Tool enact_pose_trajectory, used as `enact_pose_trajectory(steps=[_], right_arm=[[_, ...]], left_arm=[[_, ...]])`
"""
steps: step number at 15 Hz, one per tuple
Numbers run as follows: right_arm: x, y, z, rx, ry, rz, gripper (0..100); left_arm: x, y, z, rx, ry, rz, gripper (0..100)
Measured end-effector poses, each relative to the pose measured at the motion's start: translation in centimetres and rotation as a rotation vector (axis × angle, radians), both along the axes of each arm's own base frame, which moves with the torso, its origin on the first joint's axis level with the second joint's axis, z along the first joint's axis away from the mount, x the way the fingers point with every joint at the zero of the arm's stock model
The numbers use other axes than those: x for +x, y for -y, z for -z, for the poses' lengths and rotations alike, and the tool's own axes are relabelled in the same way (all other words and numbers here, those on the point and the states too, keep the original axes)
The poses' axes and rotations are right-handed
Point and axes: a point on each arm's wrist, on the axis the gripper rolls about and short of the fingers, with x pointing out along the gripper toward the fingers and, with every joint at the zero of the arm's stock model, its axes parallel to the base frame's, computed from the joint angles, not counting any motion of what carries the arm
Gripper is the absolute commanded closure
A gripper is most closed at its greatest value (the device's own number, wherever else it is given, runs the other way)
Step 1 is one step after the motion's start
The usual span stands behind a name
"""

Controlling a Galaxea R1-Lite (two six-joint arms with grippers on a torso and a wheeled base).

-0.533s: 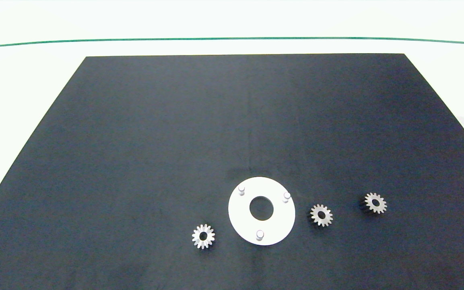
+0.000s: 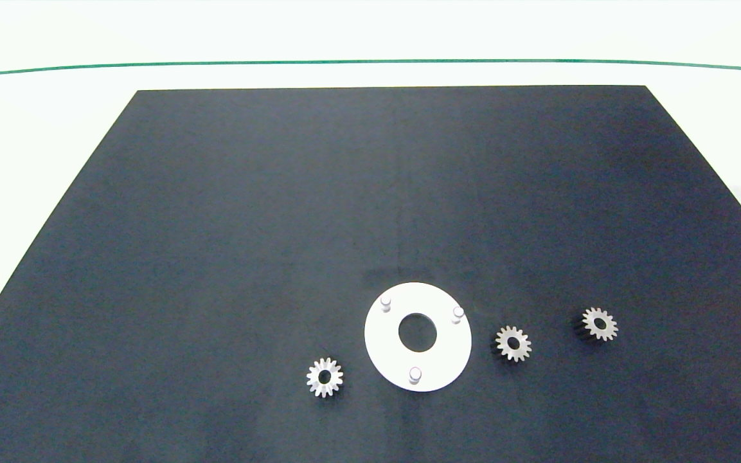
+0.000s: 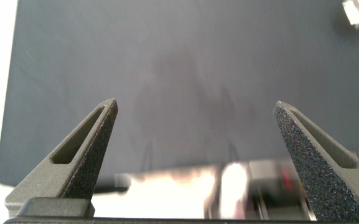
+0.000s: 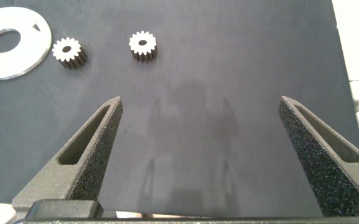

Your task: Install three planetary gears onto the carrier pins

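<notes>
Your right hand (image 4: 199, 149) hangs with fingers spread wide over bare dark mat, empty; two planetary gears (image 4: 142, 46) lie ahead of it, beside the white disc (image 4: 8, 59). Your left hand (image 3: 195, 146) is likewise spread and empty, over the mat's edge. From the head view neither arm shows — the disc sits on the table (image 2: 36, 109) with its three carrier pins (image 2: 414, 375) bare, one gear at its left, two at its right, all flat and apart.

I'm seeing a dark mat (image 2: 280, 225) lying on the white table (image 2: 36, 128), carrying the white disc (image 2: 383, 354) and three planetary gears (image 2: 324, 377) around it.
</notes>
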Motion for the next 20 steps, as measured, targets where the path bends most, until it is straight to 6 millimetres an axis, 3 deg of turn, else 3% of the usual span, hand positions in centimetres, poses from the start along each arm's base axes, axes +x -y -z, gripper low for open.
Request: enact_pose_trajectory(steps=[2,5,11,16,20], right_arm=[[1.0,0.0,-1.7,-0.059,-0.134,-0.025,0],[2.6,-0.1,-3.5,-0.095,-0.249,-0.085,0],[5.8,-0.9,-4.1,-0.17,-0.443,-0.235,0],[12.3,-4.1,-5.2,-0.235,-0.486,-0.383,0],[16.9,-8.3,-4.4,-0.284,-0.472,-0.466,0]], left_arm=[[0.3,-0.3,-2.1,0.038,-0.022,0.007,0],[1.3,-0.3,-3.2,0.103,-0.066,-0.004,0],[2.4,-0.2,-4.1,0.124,-0.12,-0.008,0],[2.6,-0.2,-4.3,0.124,-0.123,-0.009,0],[2.6,-0.2,-4.2,0.123,-0.125,-0.011,0]])
